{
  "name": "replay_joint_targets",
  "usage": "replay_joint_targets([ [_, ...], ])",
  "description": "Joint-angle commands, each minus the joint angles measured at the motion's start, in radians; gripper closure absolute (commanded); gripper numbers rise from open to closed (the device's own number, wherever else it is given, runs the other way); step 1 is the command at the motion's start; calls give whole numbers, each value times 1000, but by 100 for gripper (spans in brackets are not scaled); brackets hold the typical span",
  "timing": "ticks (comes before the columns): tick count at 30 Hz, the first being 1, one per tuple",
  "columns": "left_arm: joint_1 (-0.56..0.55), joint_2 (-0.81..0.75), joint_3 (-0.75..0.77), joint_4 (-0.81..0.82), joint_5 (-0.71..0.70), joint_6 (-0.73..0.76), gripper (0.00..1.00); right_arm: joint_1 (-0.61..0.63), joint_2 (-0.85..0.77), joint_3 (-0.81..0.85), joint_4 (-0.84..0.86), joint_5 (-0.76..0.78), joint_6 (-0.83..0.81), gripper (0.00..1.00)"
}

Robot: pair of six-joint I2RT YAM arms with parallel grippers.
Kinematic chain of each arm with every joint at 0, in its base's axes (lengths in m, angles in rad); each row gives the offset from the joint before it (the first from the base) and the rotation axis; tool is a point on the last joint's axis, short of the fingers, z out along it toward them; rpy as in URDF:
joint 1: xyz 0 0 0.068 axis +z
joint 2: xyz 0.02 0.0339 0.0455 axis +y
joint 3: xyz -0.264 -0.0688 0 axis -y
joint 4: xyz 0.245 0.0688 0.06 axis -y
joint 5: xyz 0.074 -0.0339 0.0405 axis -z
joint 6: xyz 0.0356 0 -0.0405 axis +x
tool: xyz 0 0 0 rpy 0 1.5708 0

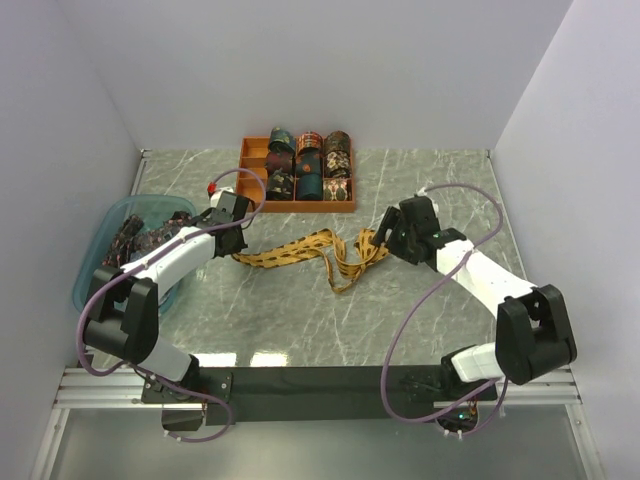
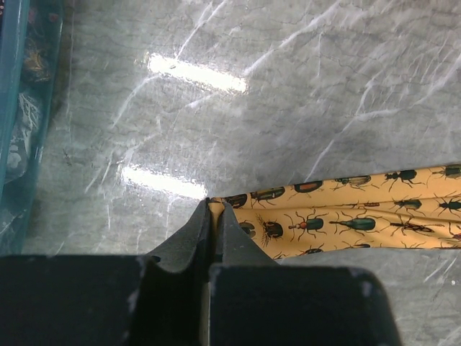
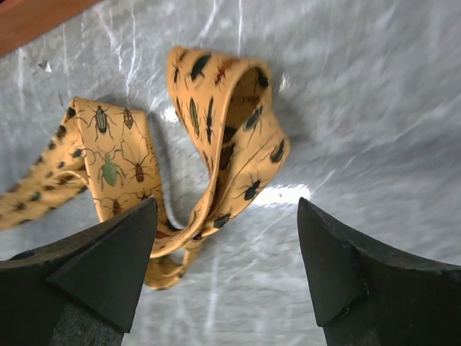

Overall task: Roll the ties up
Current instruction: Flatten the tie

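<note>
Marble tabletop [image 1: 420, 320], one mustard tie [image 1: 300, 250] lying unrolled at centre.
Rolled ties [image 1: 310, 165] sit in the orange tray [image 1: 310, 207] at twelve o'clock; more seem to wait in the basin [image 1: 150, 202] at nine. Left gripper [image 2: 214, 209] pinches the tie's end; right gripper [image 3: 227, 223] hangs spread over its loop.

Before you, a grey marbled worktop [image 1: 420, 320], an orange compartment tray [image 1: 254, 158] at its far edge (close to the white back wall [image 1: 320, 70]), a translucent blue basin [image 1: 150, 200] on your left side.
</note>
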Motion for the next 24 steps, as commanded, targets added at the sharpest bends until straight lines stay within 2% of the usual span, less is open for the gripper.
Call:
replay_joint_targets([
  [1,5,-12,-8,36,-8,19,99,-13,7,-38,137,-47,233,16],
  [9,5,-38,-25,39,-28,20,99,-30,124,-73,258,-35,382,17],
  [12,5,-44,-30,38,-34,23,99,-32,176,-58,268,-35,399,20],
  [15,5,-49,-33,38,-37,25,99,-33,207,-55,286,-21,401,28],
  [18,5,-52,-34,38,-34,28,99,-44,227,-46,297,-6,390,41],
  [19,5,-53,-36,36,-31,28,99,-45,224,-41,294,3,378,52],
  [21,5,-55,-36,33,-23,31,99,-49,213,-18,260,51,353,64],
  [22,5,-56,-33,28,-20,33,99,-50,196,-4,237,65,318,77],
  [24,5,-61,-27,18,-5,37,99,-58,176,50,144,101,273,90],
])
